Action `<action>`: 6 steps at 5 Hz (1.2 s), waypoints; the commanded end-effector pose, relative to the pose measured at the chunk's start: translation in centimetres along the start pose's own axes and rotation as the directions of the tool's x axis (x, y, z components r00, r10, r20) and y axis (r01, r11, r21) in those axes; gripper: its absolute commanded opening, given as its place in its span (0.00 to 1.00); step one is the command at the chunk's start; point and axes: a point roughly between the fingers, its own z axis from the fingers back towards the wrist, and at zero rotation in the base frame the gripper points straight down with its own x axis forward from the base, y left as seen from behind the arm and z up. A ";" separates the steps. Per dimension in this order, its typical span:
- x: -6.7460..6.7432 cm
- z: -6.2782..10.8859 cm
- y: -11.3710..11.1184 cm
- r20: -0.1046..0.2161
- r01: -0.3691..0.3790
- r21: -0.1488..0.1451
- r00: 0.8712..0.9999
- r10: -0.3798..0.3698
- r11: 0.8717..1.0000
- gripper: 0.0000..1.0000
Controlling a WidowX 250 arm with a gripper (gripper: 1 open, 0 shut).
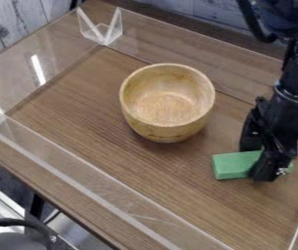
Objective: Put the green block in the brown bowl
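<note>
Green block (233, 165) under the black claw (261, 145), near right on the wooden table (112, 154)
Claw spread open over the block's right part; 1 brown bowl (168, 102) sits farther back, to the left

One bright green matte rectangular block (234, 165) at four o'clock; one round light tan wooden bowl (168, 103) near the centre; one corner of the clear barrier around the table at eleven o'clock; one brown wooden tabletop (93, 117) under the block and bowl.
</note>
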 end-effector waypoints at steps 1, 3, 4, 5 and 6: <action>0.6 1.0 0.6 0.049 -0.005 0.017 0.999 0.004 1.000 0.00; 0.4 0.4 0.9 0.048 -0.006 -0.005 0.999 0.006 1.000 0.00; 0.3 0.1 0.9 0.049 -0.006 -0.017 0.999 0.006 1.000 0.00; 0.1 -0.1 1.0 0.052 -0.004 -0.028 0.999 0.006 1.000 0.00; -0.1 -0.3 1.0 0.054 -0.003 -0.039 0.999 0.006 0.999 0.00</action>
